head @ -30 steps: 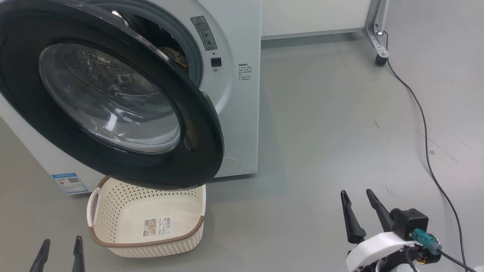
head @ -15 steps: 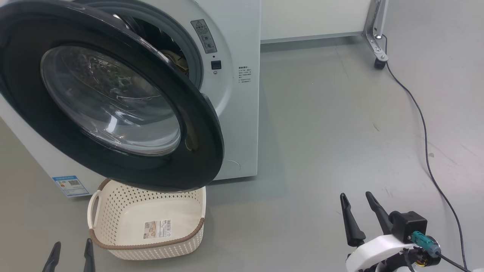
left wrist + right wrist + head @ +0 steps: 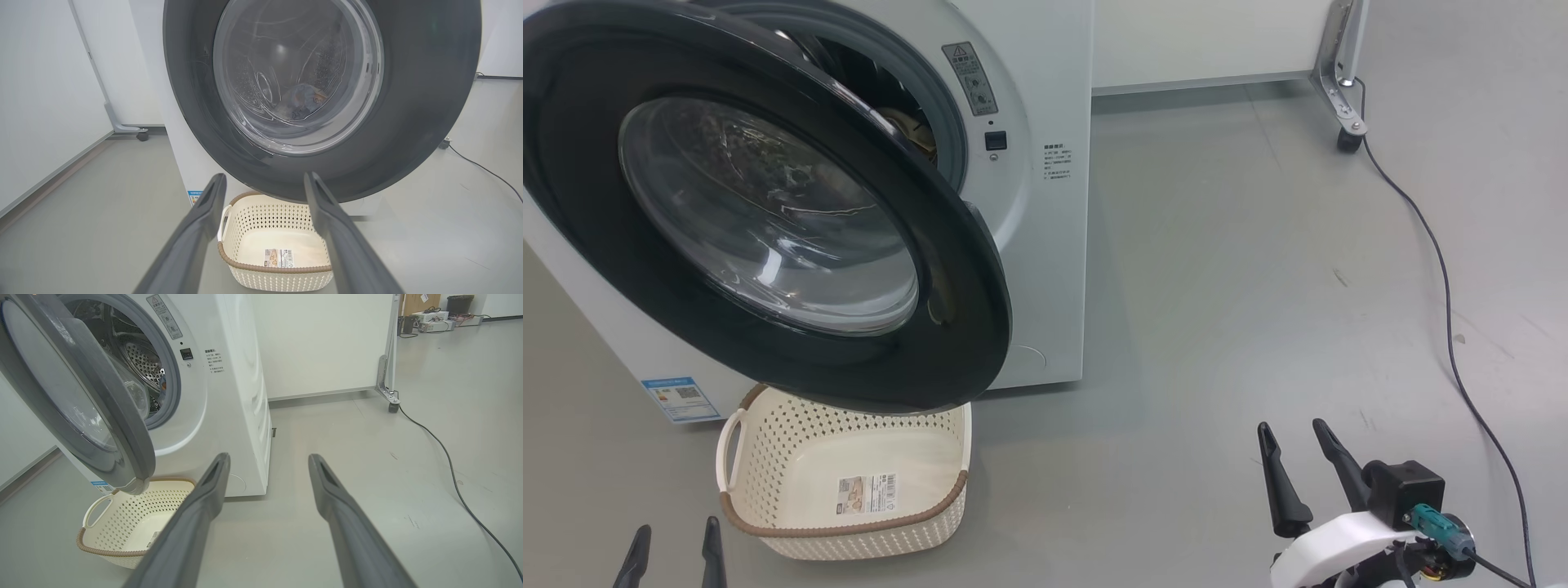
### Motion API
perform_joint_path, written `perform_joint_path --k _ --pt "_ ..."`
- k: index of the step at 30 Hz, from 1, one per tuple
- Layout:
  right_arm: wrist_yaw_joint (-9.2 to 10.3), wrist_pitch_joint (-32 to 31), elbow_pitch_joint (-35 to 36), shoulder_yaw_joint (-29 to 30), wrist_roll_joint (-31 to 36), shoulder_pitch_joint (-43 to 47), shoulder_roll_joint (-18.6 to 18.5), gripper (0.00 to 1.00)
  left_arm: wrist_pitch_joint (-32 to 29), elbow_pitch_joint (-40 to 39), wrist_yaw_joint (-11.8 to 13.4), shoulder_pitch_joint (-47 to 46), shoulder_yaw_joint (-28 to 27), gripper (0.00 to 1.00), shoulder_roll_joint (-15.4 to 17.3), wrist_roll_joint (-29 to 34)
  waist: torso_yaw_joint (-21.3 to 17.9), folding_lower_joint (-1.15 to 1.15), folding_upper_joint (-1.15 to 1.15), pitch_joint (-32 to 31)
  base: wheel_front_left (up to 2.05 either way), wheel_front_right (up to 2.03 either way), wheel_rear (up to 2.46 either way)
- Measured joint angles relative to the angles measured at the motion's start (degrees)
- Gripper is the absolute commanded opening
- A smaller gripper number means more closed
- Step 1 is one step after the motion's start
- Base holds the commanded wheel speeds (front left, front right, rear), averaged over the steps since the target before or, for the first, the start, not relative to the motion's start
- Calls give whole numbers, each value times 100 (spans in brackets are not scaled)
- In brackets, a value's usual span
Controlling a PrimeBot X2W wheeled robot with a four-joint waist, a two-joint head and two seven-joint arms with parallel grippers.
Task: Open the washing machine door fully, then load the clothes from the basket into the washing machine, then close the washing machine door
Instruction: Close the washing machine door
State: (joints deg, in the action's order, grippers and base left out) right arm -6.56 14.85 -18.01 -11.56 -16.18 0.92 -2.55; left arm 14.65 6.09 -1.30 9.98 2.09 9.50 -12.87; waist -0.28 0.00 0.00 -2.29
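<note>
The washing machine (image 3: 1045, 269) stands at the left with its door (image 3: 964, 310) swung partly out, the black rim hanging over the basket (image 3: 849, 527). The basket sits on the floor with nothing in it but a label sticker. The clothes (image 3: 300, 104) lie inside the drum, seen through the door glass as a blue bundle, and an orange and blue bit of them (image 3: 162, 386) shows in the drum opening. My left gripper (image 3: 678, 529) is open, low and just left of the basket. My right gripper (image 3: 1291, 429) is open over bare floor, well right of the machine.
A dark cable (image 3: 1437, 269) snakes across the grey floor at the right, running from a wheeled metal frame leg (image 3: 1347, 135) at the back. A white wall panel stands behind the machine. Open floor lies between the machine and my right gripper.
The head view has shifted slightly. My left gripper has drifted a little right and lower in the picture. Door, basket and right gripper stand about as before.
</note>
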Motion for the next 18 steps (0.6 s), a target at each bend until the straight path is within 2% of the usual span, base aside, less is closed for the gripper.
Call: perform_joint_path --k 1,2,3,9,18 --pt "0 0 -1 0 0 1 0 59 0 0 -5 1 -5 100 -13 20 2 0 0 1 0 0 0" --pt "0 0 -3 0 0 3 0 24 0 -1 -8 1 -10 100 -27 46 5 0 0 1 0 0 0" --pt "0 0 -3 0 2 3 0 0 0 -1 -13 1 -12 100 -40 66 8 0 0 2 0 0 0" --pt "-1 0 37 13 56 4 1 0 0 -2 -107 1 -57 100 -86 96 23 0 0 3 0 0 0" --pt "-8 -4 1051 46 -118 -272 -1 0 0 -26 -165 1 -190 100 -191 125 26 0 0 12 0 0 0"
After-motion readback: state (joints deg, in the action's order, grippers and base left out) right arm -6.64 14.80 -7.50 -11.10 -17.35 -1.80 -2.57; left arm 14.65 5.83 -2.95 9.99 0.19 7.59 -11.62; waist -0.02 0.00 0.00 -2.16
